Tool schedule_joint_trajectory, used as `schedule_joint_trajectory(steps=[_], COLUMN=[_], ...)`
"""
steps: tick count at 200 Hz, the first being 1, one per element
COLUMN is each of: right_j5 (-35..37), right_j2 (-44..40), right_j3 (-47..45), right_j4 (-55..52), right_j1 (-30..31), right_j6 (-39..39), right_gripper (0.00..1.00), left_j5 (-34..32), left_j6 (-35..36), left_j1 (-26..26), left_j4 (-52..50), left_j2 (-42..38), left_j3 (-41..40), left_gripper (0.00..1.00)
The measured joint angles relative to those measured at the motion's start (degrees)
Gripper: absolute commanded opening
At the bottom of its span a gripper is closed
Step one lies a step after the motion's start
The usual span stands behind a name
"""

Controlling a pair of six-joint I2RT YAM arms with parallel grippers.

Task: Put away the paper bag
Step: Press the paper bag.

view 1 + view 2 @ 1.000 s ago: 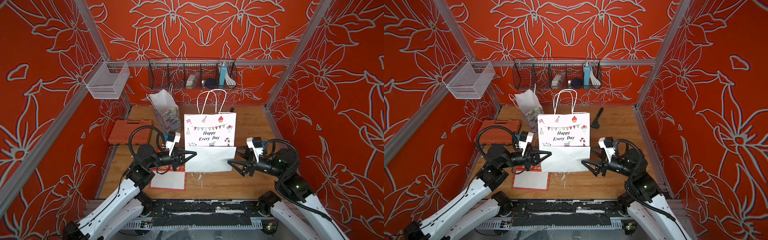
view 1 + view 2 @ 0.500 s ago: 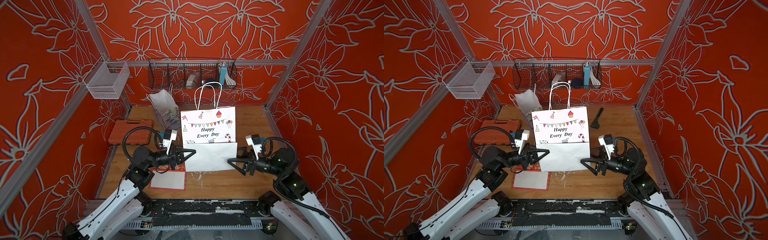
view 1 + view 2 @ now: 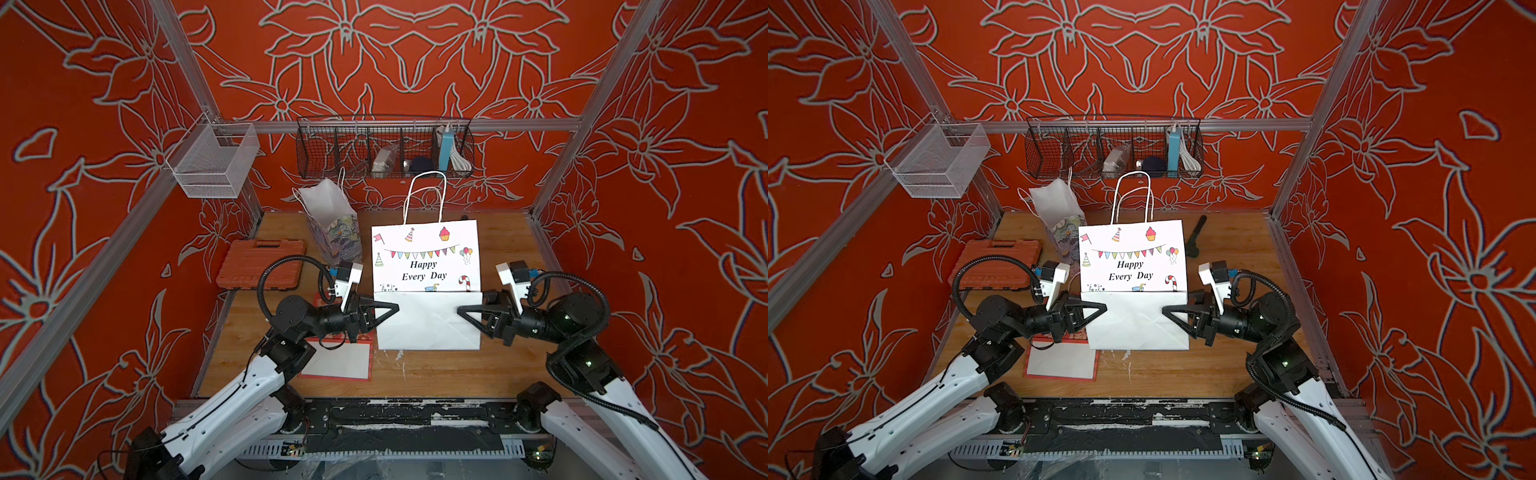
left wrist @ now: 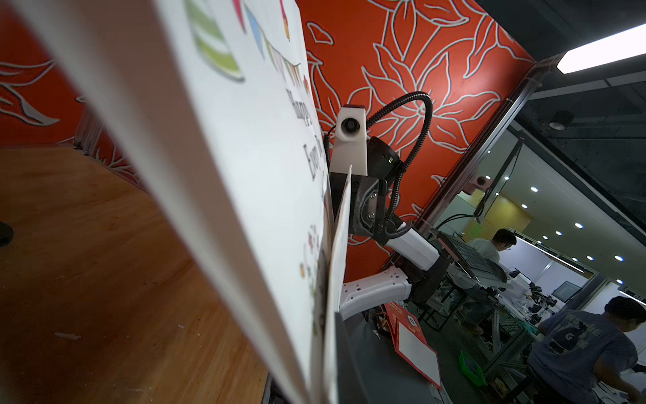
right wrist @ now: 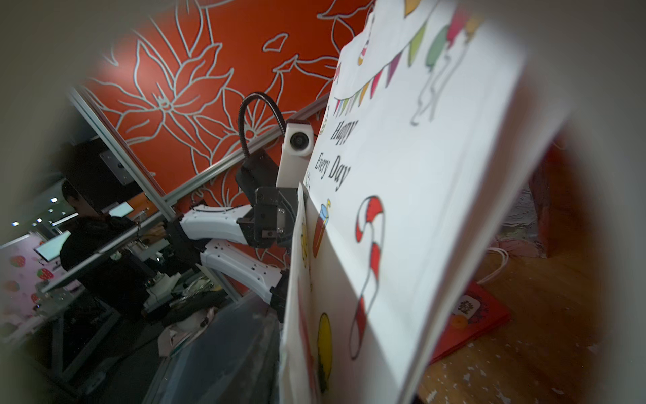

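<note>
Centrally over the wooden table (image 3: 436,374) sits the white "Happy Every Day" paper bag (image 3: 426,266). It is flattened, its bottom flap is folded up over the lower front, and its rope handles point to 12 o'clock. It is held up clear of the table.

The left arm comes in from 7 o'clock, elbow bent, wrist level and aimed at 3 o'clock. The left gripper (image 3: 395,308) is clamped tight on the bag's 9 o'clock edge at the flap.

The right arm mirrors it from 5 o'clock, aimed at 9 o'clock. The right gripper (image 3: 460,310) has narrow jaws straddling the 3 o'clock edge, though I cannot tell whether they pinch the paper.

An orange tool case (image 3: 259,268) lies at 10 o'clock, a floral gift bag (image 3: 332,220) stands at 11 o'clock, and a red-bordered card (image 3: 340,361) lies at 7 o'clock.
</note>
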Motion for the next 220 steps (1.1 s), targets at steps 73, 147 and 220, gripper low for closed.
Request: schedule_joint_trajectory(steps=[73, 147, 220], right_j5=[0.2, -3.0, -4.2], right_j2=[-0.6, 0.5, -0.1], right_j3=[-0.8, -0.8, -0.8], right_j4=[-0.4, -1.6, -2.3], right_j1=[0.0, 0.0, 0.0], right_j6=[-0.7, -2.0, -2.4], right_gripper=[0.0, 0.0, 0.0], left_j5=[0.3, -0.8, -3.1], left_j6=[3.1, 3.4, 4.7], left_j1=[-0.2, -0.3, -0.3], left_j4=[-3.5, -2.5, -2.4], left_j2=[1.5, 2.7, 2.3], left_j3=[0.1, 3.8, 4.0], left_gripper=[0.63, 0.0, 0.33])
